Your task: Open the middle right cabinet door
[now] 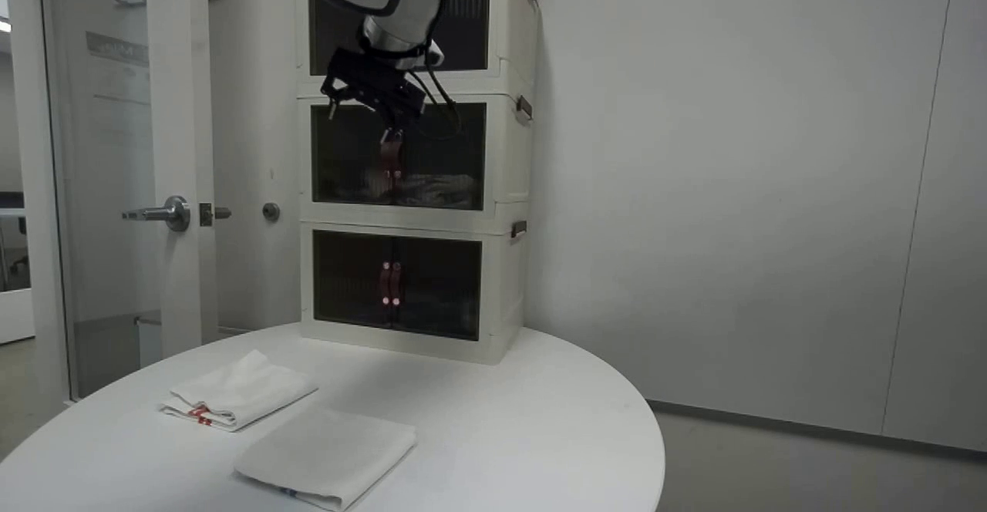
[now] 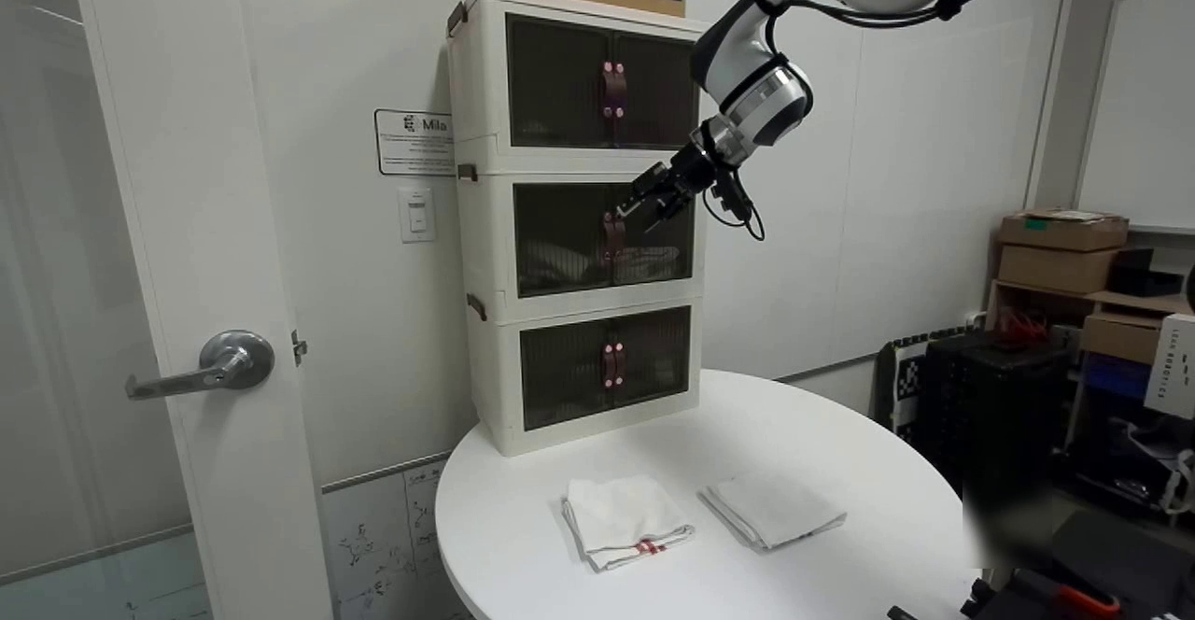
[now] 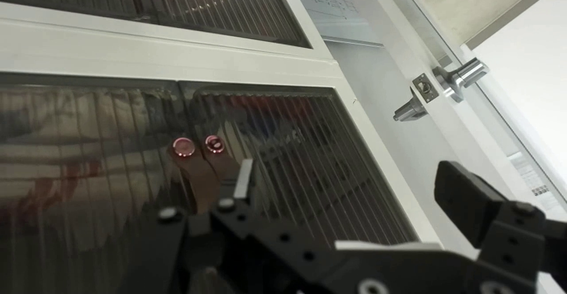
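A white round table (image 1: 532, 427) carries a three-tier cabinet (image 2: 485, 256), every panel shut as far as I can see from here. The robot arm (image 2: 761, 102) hangs in front of it, its upper links above. The middle right door (image 1: 447, 161) is the right half of the middle tier, shut, slightly taller than wide. A red-marked towel (image 1: 243, 390) and a blue-marked towel (image 1: 331, 446) lie on the table, well below that tier. The gripper (image 1: 359, 125) is poised at the middle tier's upper part, its fingers wide apart and holding nothing. Deciding relation: the door's strap handle (image 3: 198, 181) runs upright beside the centre seam; facing the cabinet, it lies just right of the nearer finger (image 3: 244, 179), by the wrist view. Contact: I cannot tell. In my judgement the door's free edge is that seam, and it would swing outward to the right, close by the arm, where room may prove tight.
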